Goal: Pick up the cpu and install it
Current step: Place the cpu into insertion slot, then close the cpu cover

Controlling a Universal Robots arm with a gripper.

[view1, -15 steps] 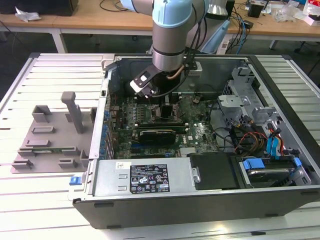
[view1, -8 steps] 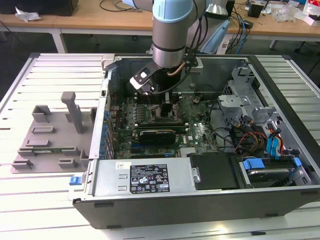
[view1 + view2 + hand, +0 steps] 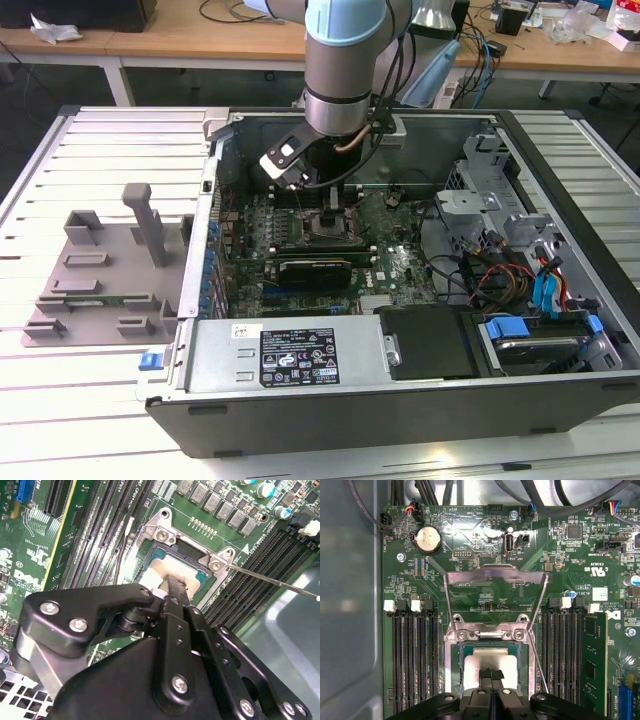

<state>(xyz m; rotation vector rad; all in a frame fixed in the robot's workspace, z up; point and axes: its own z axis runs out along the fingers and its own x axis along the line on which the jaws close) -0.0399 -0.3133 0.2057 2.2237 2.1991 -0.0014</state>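
A white slatted worktop (image 3: 90, 420) is carrying an open computer case (image 3: 400, 400) that is lying on its side. A grey fixture tray (image 3: 100, 270) is sitting beside the case on the exterior view's left. The arm (image 3: 345, 60) is reaching down into the case, above the green motherboard (image 3: 400, 265).

In the first wrist view the socket (image 3: 454, 680) is lying between banks of black memory slots (image 3: 415, 655). Its metal load plate (image 3: 495, 575) is standing swung open on the side toward the coin battery (image 3: 427, 538). The cpu (image 3: 472, 662) is sitting inside the socket frame with its silver top facing up.

The tool (image 3: 491, 672) is hanging directly over the middle of the cpu, its two black fingers pressing together with nothing between them. In the second wrist view the fingertips (image 3: 175, 587) are coming down onto the silver top, though whether they are touching it is not clear.
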